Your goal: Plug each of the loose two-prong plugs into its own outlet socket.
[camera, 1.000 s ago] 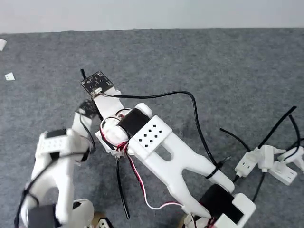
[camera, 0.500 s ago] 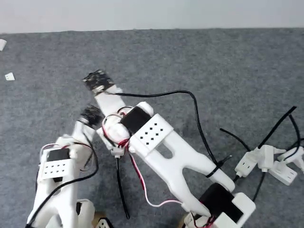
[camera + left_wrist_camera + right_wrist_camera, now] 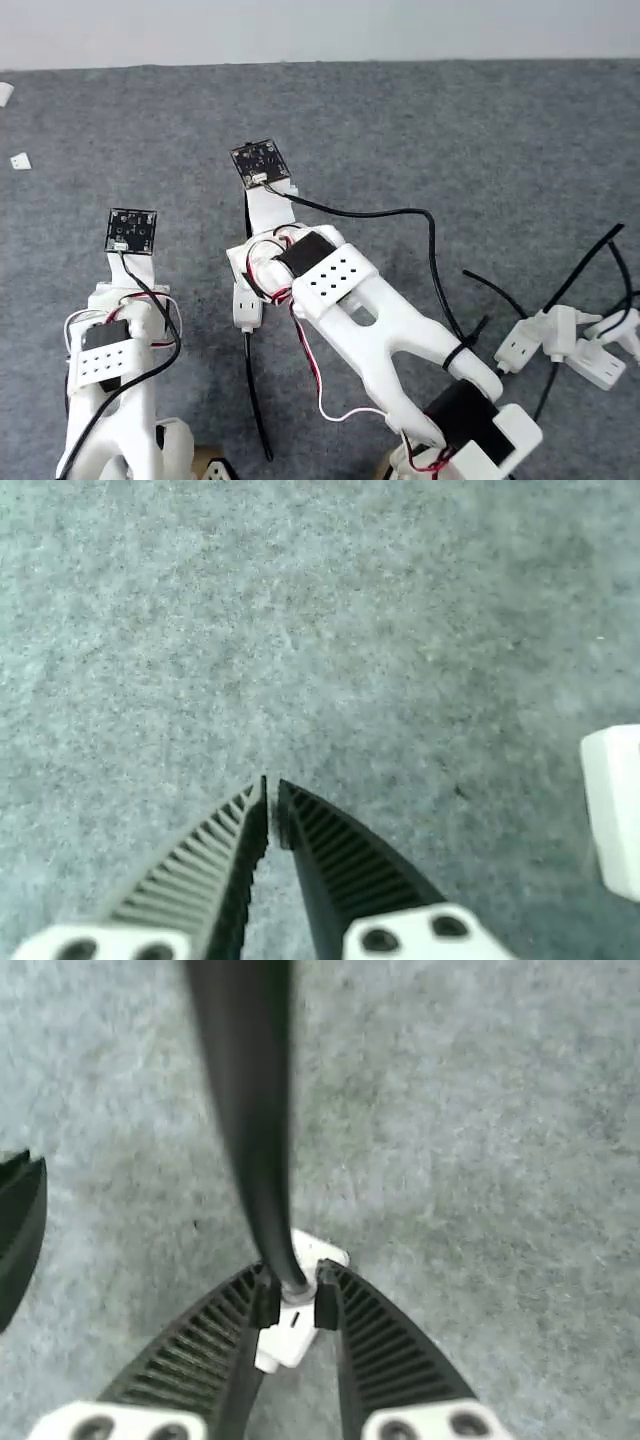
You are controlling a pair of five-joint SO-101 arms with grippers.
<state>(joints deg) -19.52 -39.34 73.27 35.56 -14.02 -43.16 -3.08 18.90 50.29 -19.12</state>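
Right tool (image 3: 292,1295) clamped on white two-prong plug (image 3: 288,1332) w/ black cord (image 3: 245,1110), approx 8 o'clock of centre on grey carpet-like surface (image 3: 450,130). Not plugged in yet. One white outlet socket lies right by the right tool, the others well apart at 4 o'clock. Left tool (image 3: 272,792) pinched closed, empty. Looks early: insertion left to do.

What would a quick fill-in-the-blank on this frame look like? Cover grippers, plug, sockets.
1. The right gripper is shut on the plug, whose cord is ___.
2. The left gripper is shut and holds ___.
3. All sockets but one lie at the ___ edge of the high view.

Missing words: black; nothing; right.
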